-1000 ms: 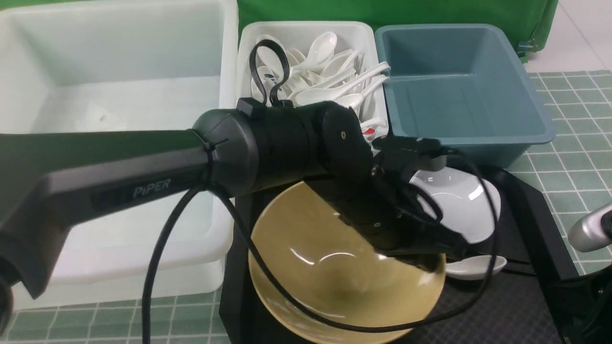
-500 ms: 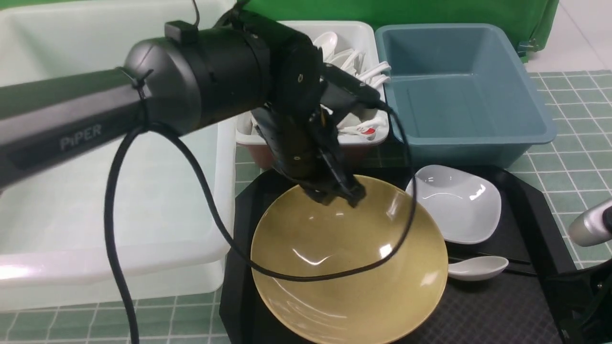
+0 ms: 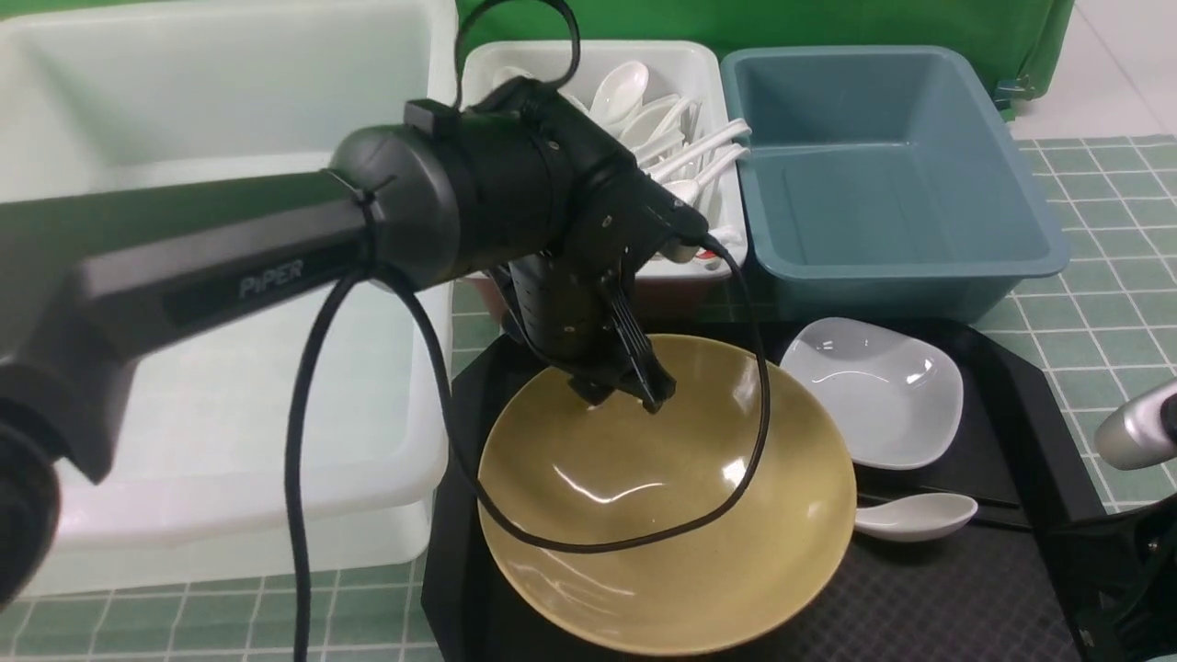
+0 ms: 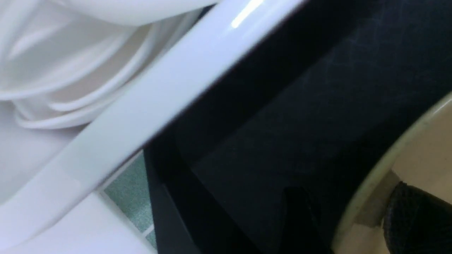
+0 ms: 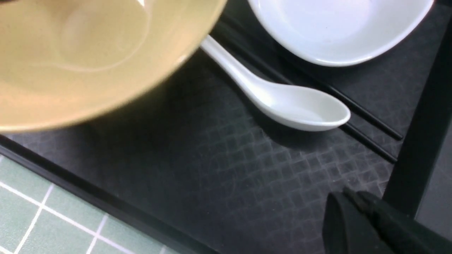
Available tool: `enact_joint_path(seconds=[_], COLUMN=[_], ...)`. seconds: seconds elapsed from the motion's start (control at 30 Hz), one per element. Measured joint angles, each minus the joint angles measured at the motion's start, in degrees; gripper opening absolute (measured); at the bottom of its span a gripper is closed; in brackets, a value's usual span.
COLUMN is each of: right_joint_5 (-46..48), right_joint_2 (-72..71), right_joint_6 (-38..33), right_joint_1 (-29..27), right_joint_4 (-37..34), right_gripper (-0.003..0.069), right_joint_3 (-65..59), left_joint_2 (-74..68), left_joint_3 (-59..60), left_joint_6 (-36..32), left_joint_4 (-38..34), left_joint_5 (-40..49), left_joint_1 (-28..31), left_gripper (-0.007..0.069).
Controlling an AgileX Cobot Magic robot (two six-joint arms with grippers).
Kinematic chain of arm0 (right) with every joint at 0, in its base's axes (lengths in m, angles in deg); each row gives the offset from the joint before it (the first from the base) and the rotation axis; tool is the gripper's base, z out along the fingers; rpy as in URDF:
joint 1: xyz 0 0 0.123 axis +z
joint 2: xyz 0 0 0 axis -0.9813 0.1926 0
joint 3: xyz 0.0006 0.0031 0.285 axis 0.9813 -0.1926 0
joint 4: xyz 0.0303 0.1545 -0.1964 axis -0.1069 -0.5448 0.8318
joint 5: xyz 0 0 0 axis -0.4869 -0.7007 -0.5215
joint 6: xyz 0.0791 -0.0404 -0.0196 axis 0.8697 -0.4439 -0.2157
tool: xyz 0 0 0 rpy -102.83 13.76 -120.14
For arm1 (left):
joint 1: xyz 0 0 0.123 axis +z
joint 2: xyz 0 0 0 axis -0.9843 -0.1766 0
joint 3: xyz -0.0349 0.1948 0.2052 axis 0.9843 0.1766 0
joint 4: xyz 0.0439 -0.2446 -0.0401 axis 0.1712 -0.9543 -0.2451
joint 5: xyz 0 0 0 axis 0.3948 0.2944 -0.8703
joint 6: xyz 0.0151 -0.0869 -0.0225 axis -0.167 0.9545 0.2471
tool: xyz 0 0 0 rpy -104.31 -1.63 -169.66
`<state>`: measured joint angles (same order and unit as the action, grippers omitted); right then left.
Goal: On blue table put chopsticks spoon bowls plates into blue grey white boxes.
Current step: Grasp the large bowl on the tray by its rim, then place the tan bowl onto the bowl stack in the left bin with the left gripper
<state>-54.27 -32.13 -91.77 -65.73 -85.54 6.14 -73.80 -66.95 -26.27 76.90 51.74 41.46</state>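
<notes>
The mustard-yellow bowl (image 3: pixel 662 533) sits on the black tray (image 3: pixel 919 607). My left gripper (image 3: pixel 623 395) is open astride the bowl's far rim. In the left wrist view one finger (image 4: pixel 416 218) is inside the bowl (image 4: pixel 423 151) and the other is outside, over the tray. The white plate (image 3: pixel 874 391) lies to the bowl's right. The spoon (image 3: pixel 915 515) rests across the black chopsticks (image 3: pixel 993 504) in front of it. My right gripper (image 5: pixel 348 197) is shut and empty, hovering over the tray near the spoon (image 5: pixel 282 102) and chopsticks (image 5: pixel 367 141).
Three boxes line the back of the green tiled table (image 3: pixel 1103 276): a large white one (image 3: pixel 184 230), a small white one (image 3: pixel 588 51) full of white spoons, and an empty blue-grey one (image 3: pixel 892 184). The left arm's cable loops over the bowl.
My left arm swung from the bowl's right rim to its far rim, and its jaws opened there. The right arm has stayed in place.
</notes>
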Motion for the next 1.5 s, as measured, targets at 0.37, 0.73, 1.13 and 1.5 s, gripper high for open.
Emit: enact_joint_path(seconds=[0.37, 0.73, 1.13, 1.5], right_joint_5=[0.0, 0.0, 0.0, 0.0], right_joint_2=[0.0, 0.0, 0.0, 0.0], right_joint_6=[0.0, 0.0, 0.0, 0.0], right_joint_1=[0.0, 0.0, 0.0, 0.0], right_joint_4=[0.0, -0.1, -0.3, -0.3], right_gripper=[0.0047, 0.0048, 0.0048, 0.0051], right_joint_3=[0.0, 0.0, 0.0, 0.0], left_joint_2=[-0.3, 8.6, 10.0, 3.4], left_joint_3=[-1.0, -0.5, 2.9, 4.7], left_joint_6=[-6.2, -13.5, -25.8, -23.2], left_joint_4=[-1.8, -17.8, -37.7, -37.5], left_joint_5=[1.5, 4.1, 6.0, 5.8], left_joint_1=[0.2, 2.1, 10.4, 10.4], left_gripper=[0.0165, 0.0015, 0.0008, 0.0041])
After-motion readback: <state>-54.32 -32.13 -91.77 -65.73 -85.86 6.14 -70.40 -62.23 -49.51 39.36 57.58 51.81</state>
